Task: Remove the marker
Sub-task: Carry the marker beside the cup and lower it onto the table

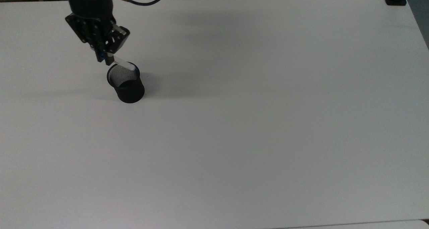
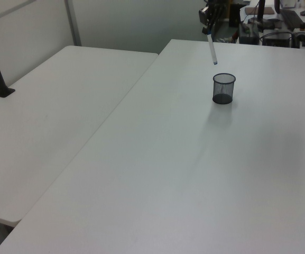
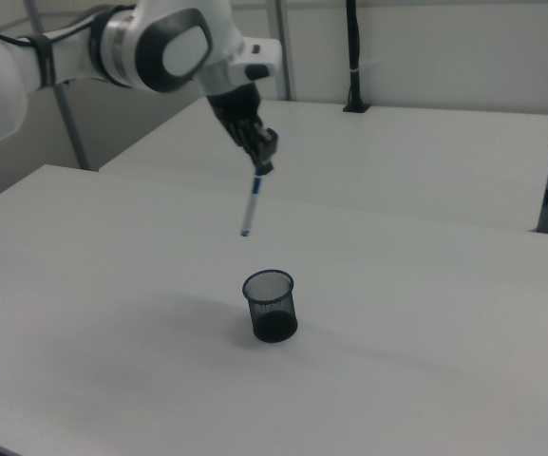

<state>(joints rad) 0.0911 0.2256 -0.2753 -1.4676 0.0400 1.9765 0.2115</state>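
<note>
Gripper [image 3: 263, 163] clamped on marker [image 3: 251, 203] top, marker hanging clear above mesh cup [image 3: 271, 306], at its eleven o'clock in the right view

Marker [image 3: 251, 203] hangs from gripper [image 3: 264, 163], clear above mesh cup [image 3: 271, 306] on table [image 3: 425, 313]; second table [image 2: 46, 116] at left view's left.

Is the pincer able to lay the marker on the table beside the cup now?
Probably yes: the pincer holds the marker fully above the cup, with bare table around.
</note>
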